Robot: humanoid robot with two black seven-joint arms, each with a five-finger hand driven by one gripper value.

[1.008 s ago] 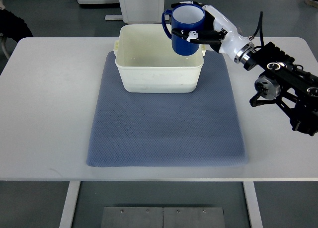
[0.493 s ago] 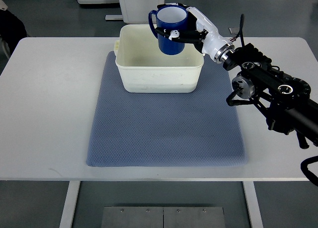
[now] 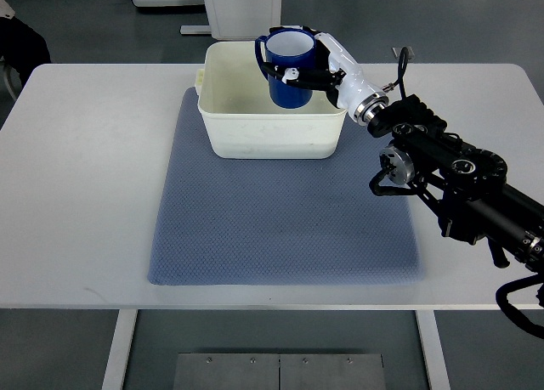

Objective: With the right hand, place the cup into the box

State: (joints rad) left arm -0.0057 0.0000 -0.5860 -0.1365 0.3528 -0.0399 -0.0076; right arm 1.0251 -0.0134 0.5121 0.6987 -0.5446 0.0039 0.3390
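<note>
While the worktop (image 3: 85, 178) and the blue mat (image 3: 280, 211) show no change, the right arm (image 3: 459, 178) has advanced further over the worktop from the right edge compared with a second ago. The box (image 3: 272, 127) stands at the mat's far end, unmoved. The right hand (image 3: 316, 63) has shifted left and descended, so that the cup (image 3: 289, 71) now sits upright inside the box opening, right of its middle, its lower body below the rim. The fingers (image 3: 299, 74) remain wrapped around the cup wall, pinching it. Whether the cup touches the box floor cannot be determined. Judgement: placement is nearly complete; release, after any lowering still needed, remains.
</note>
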